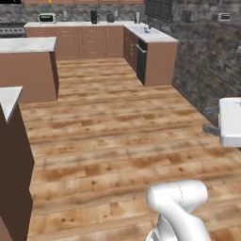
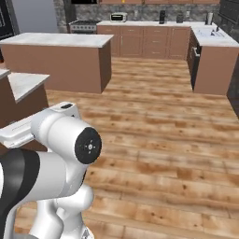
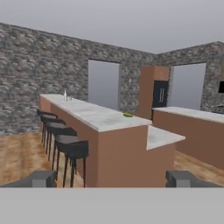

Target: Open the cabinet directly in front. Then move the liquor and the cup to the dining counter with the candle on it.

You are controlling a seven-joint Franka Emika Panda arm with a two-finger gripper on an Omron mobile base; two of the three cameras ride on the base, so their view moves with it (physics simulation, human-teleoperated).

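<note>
Marble-topped desk [image 3: 98, 114] ahead in the hand view; gripper [image 3: 111, 180] empty, its fingers wide apart.
Dark stools [image 3: 65, 142] line the desk's near long side. A small yellowish thing [image 3: 127, 115] lies on its top, too small to name; a clear bottle stands at the far end, but the cup can't be made out. Judged a transit leg over plank floor [image 1: 117, 141]: carry the arm tucked in, pass the stool-free end, and drive on toward the kitchen cabinets.

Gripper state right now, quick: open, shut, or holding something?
Gripper: open, jaws wide apart, nothing between them; it faces the dining counter.
</note>
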